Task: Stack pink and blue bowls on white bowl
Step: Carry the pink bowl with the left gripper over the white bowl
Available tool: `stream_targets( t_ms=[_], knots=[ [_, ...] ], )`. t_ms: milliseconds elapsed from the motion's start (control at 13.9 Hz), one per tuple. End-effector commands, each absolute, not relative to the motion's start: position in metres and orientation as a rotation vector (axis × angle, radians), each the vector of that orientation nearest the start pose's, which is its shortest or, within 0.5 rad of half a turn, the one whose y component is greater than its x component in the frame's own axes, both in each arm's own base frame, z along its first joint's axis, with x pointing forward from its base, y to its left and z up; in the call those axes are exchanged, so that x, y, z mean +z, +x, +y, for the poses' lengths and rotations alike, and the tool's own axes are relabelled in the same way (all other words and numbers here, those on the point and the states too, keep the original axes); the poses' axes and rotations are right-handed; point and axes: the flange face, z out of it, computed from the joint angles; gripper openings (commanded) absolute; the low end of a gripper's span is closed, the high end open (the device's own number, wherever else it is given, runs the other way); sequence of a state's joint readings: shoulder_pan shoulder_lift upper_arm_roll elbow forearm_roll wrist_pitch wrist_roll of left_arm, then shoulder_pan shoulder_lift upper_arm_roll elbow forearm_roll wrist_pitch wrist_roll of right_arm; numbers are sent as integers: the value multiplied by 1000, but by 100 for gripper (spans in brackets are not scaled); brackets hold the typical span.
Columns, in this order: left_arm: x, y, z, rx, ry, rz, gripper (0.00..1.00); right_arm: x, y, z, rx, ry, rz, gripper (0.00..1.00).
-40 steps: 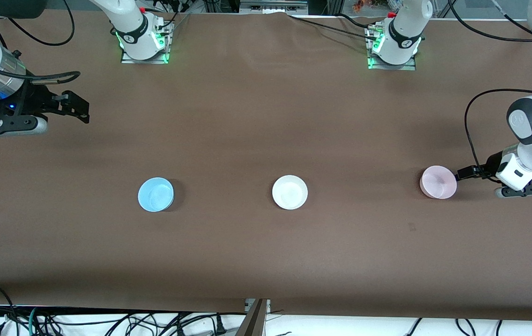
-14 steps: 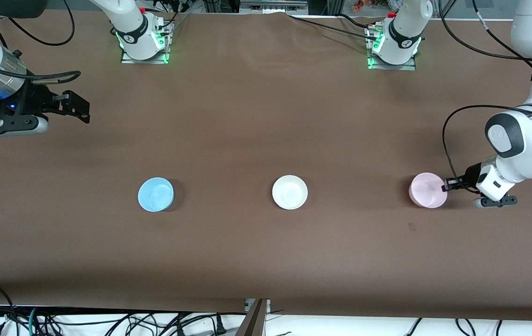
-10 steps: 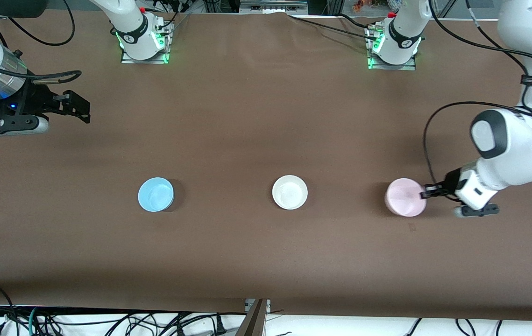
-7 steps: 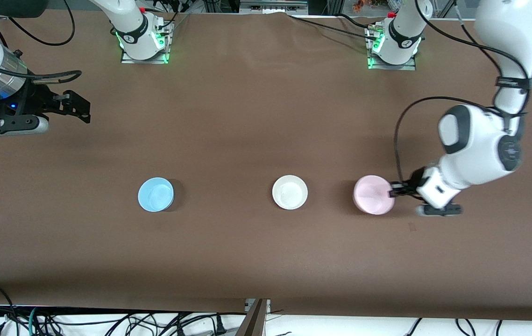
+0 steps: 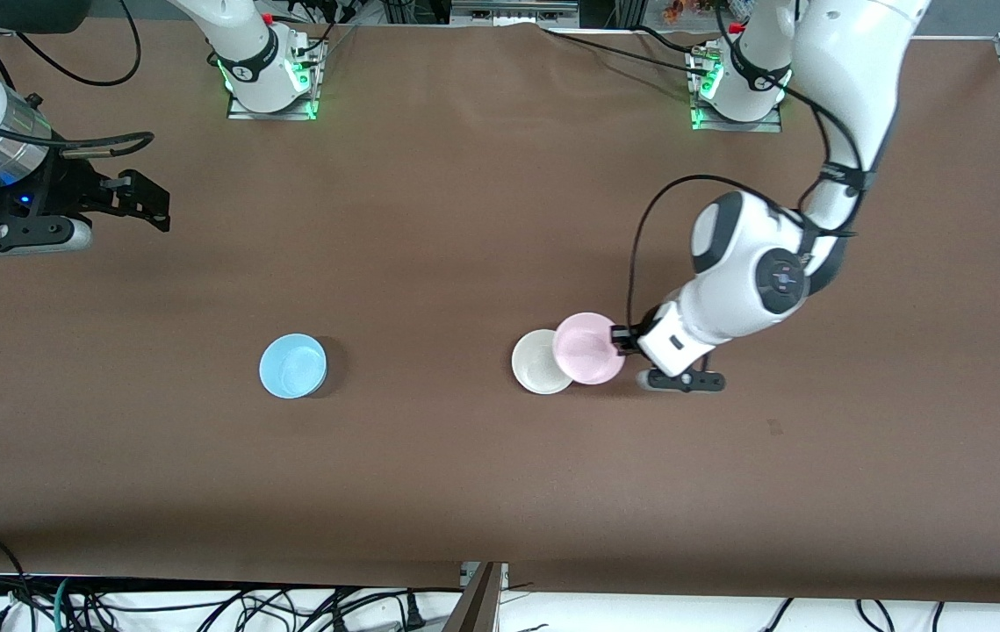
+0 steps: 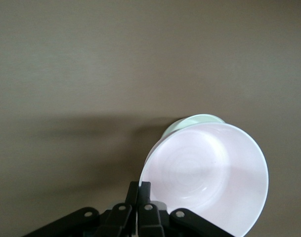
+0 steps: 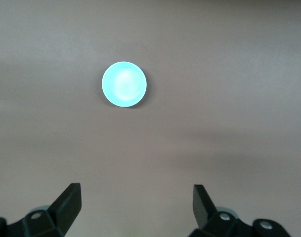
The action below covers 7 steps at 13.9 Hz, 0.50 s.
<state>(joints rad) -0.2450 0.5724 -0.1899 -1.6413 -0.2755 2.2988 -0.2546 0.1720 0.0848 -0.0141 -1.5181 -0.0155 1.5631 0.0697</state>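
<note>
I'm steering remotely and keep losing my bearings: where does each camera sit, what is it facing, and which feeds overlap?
Front view: high across the table, facing both bases; shows both arms, the right gripper waiting toward its end, blue bowl, white bowl.
Left wrist view: on the left arm, looking past the left gripper pinching the pink bowl rim over the white bowl.
Right wrist view: on the right arm, looking down past its open fingers at the blue bowl.
Shared: front and right wrist both show the blue bowl.

The pink bowl covers one edge of the white bowl in the front view and nearly all of it in the left wrist view, where only a rim sliver shows.
</note>
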Motion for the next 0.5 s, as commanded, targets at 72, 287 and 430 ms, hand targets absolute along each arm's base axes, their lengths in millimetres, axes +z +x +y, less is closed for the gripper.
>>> stream_targets(
  t_ms=[72,287,430],
  knots=[
    [284,648,-312,-11,-3489,-44,0,606,566,89,51,-3154,-124,100],
    [273,652,-313,-30,-3483,-38,0,606,566,88,48,-3154,-126,100],
    [264,652,-315,-39,-3462,-33,0,606,566,88,48,-3156,-126,100]
  ],
)
